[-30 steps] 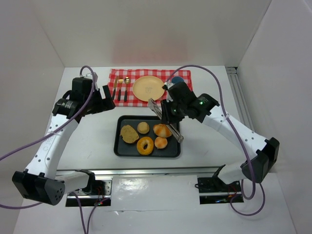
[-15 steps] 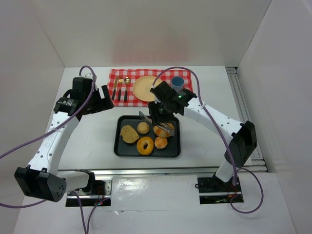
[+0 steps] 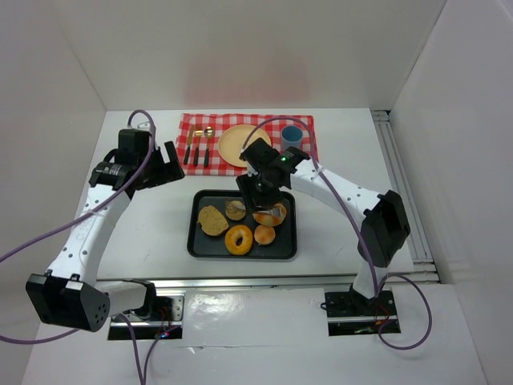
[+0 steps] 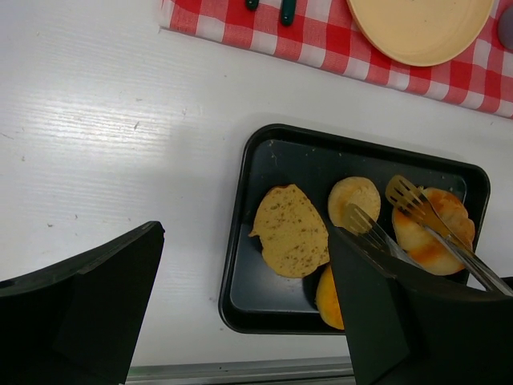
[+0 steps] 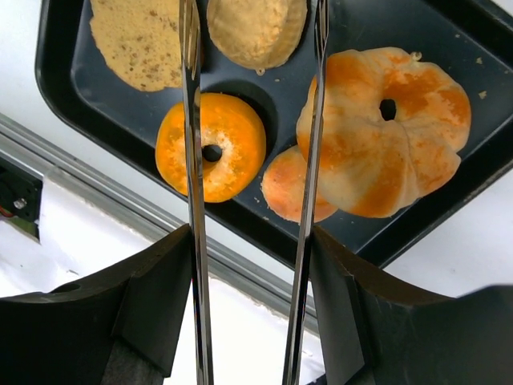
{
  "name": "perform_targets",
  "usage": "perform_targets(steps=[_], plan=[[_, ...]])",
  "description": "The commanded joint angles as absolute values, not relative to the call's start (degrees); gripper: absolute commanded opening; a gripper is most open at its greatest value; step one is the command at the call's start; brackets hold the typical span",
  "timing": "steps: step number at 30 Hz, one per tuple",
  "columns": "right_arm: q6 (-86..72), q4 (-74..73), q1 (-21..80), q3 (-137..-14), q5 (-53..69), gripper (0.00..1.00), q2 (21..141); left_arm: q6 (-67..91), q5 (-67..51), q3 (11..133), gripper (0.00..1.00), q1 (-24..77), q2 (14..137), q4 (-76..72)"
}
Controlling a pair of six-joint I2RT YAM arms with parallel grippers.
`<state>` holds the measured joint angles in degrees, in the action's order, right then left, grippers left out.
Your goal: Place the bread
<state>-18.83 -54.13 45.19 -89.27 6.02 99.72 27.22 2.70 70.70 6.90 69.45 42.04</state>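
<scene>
Black left gripper (image 3: 166, 166) hangs spread wide over the white tabletop (image 3: 144, 224), left of a dark tray (image 3: 200, 242) holding a flat brown slice (image 3: 212, 220), ring doughnut (image 3: 239, 240) and pumpkin-shaped bun (image 5: 385, 128), where the right gripper (image 3: 258, 192) pinches metal tongs (image 5: 192, 241) whose parted tips hover about the small round bun (image 5: 256, 28).

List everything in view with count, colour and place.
tray: one, black, on white table
flat bread slice: one, speckled brown, tray's left
round bun: one, beige, tray's back
ring doughnut: one, orange, tray's front
small bun: one, orange, beside doughnut
pumpkin-shaped bun: one, golden, tray's right
checked cloth: one, red-white, behind tray
plate: one, pale yellow, on cloth
cup: one, blue, cloth's right
cutlery: three seen, dark handles, cloth's left
tongs: one, metal, over tray
left gripper: one, black, open, left of tray
right gripper: one, black, part open, holding tongs
</scene>
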Motion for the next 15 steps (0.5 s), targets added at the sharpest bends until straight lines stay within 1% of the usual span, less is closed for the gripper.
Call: perform_targets(steps=[1,8,11,13,15], plan=[[-17.1,-56.6,45.7,-91.3,7.6,0.64,100.5,26.9,3.0,70.5,0.96,6.6,69.0,40.6],[-15.4,-56.6,45.7,-91.3,9.5,0.64,102.6,26.9,2.5,70.5,0.96,6.6,69.5,40.1],[-14.9,-57.7,45.7,-92.9,8.9,0.59,103.1,26.9,2.5,70.5,0.96,6.6,70.0,40.1],[-14.9,-58.6,45.7,-94.7,7.6,0.46,103.1,26.9,1.9,70.5,0.96,6.6,70.0,40.1],[-14.3,-59.8,45.7,-96.5,6.3,0.45,102.6,26.9,1.9,71.0,0.96,6.6,70.0,40.1]])
